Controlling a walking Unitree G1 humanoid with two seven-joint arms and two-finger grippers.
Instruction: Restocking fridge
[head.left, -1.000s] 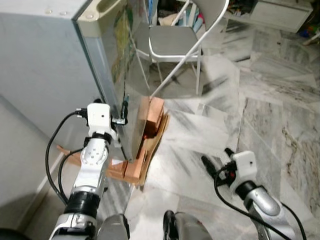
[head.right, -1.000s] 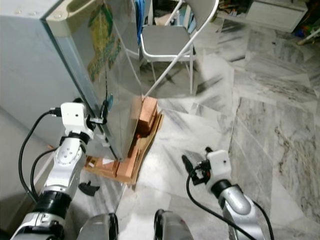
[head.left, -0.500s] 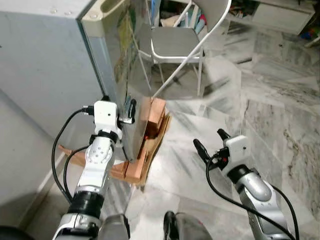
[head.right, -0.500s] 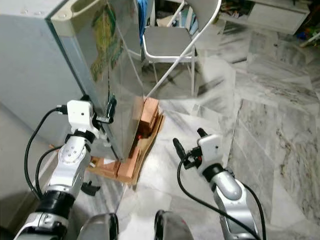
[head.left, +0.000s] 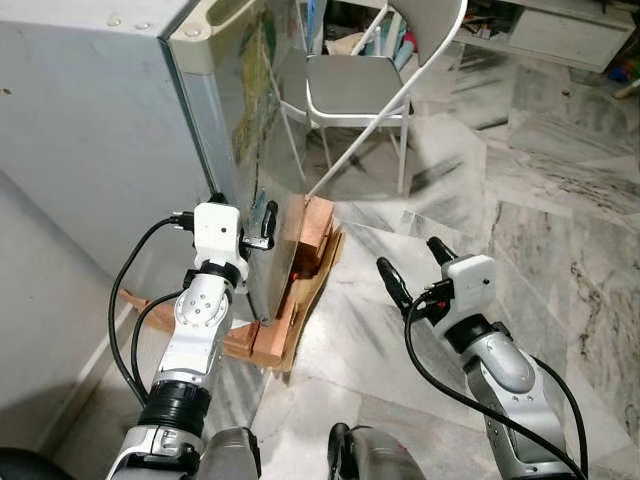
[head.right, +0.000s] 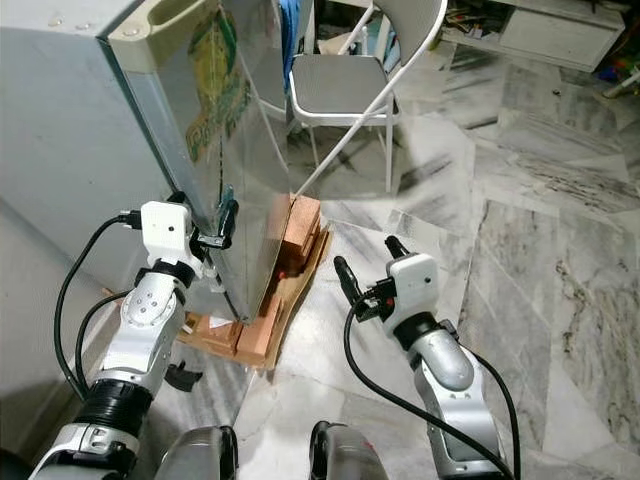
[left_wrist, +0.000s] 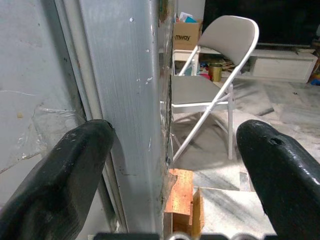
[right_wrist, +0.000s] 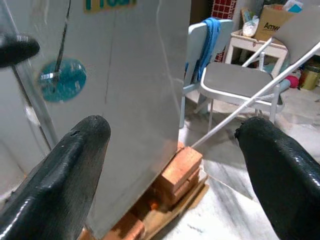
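The grey fridge (head.left: 90, 130) stands at the left on wooden blocks, its shiny door (head.left: 250, 120) facing right. My left gripper (head.left: 245, 225) is open at the door's free edge, about halfway up. In the left wrist view its two fingers (left_wrist: 75, 165) straddle that edge (left_wrist: 130, 100), one on the side wall's side and one on the front. My right gripper (head.left: 410, 262) hangs open in mid-air over the floor, right of the door and pointing at it. The right wrist view has the door (right_wrist: 135, 60) ahead between the open fingers (right_wrist: 65, 170), which hold nothing.
Orange-brown wooden blocks (head.left: 310, 225) and cardboard stick out under the fridge's front. A grey folding chair (head.left: 360, 85) stands just beyond the door, with a blue cloth (right_wrist: 210, 30) on another chair behind. Marble floor (head.left: 560, 230) lies open to the right.
My right gripper has risen and swung left toward the fridge door. My left gripper has stayed at the door's edge. The camera has shifted slightly.
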